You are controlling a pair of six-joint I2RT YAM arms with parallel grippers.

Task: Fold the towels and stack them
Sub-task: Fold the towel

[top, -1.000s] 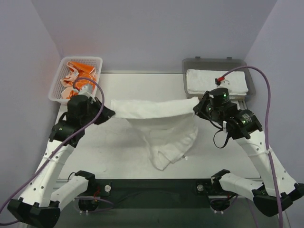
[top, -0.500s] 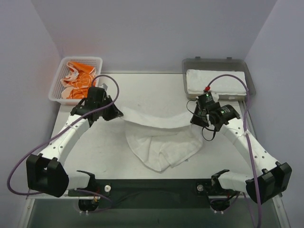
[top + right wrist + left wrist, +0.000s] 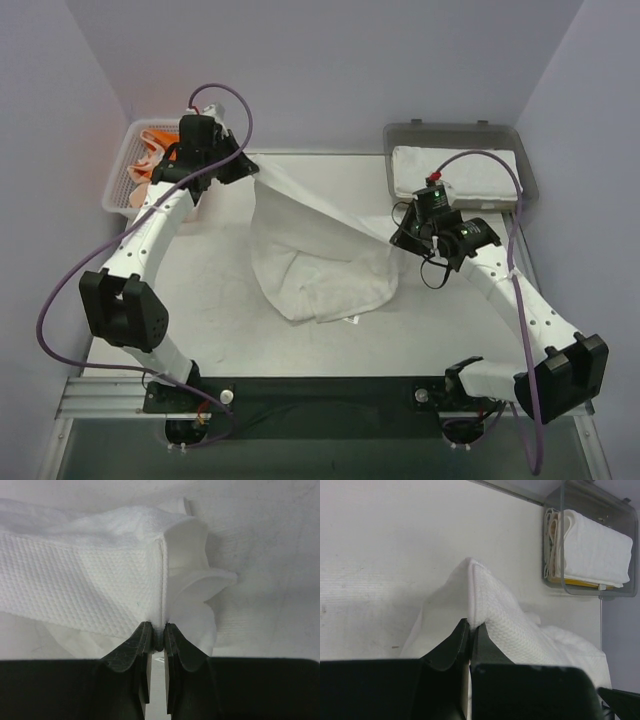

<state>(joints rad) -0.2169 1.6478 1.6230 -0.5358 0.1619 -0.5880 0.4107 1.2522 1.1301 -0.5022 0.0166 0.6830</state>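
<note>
Over the last second the left gripper [image 3: 247, 168] has been swinging away from the left side of the table [image 3: 190, 300] to its far-left corner, just beside the basket [image 3: 118, 190], carrying its corner of the white towel [image 3: 320, 265] along. The right gripper [image 3: 402, 238] is staying roughly where it was, right of centre and just near of the tray [image 3: 450, 129], only settling a little lower. The edge that was hanging level between the two is now running as a taut diagonal from far left down toward the right. The rest of the cloth is trailing beneath it and lying bunched on the table toward the near centre.

I am reading this as the towel being drawn out and spread before a fold. No clean fold is showing yet and the loose lower half is lying rumpled, so the spreading is looking unfinished.

Both hands are pinching almost fully closed. In the left wrist view the fingers [image 3: 452, 642] are gripping a hemmed corner, with only the thickness of the cloth parting them. In the right wrist view the fingers [image 3: 131, 647] are clamping the hem of the opposite corner in the same narrow way, the fabric fanning out beyond the tips.

A folded towel [image 3: 455, 172] is already lying in the tray at the far right, and an orange-and-white towel [image 3: 148, 165] is waiting in the basket, partly hidden behind the left arm
</note>
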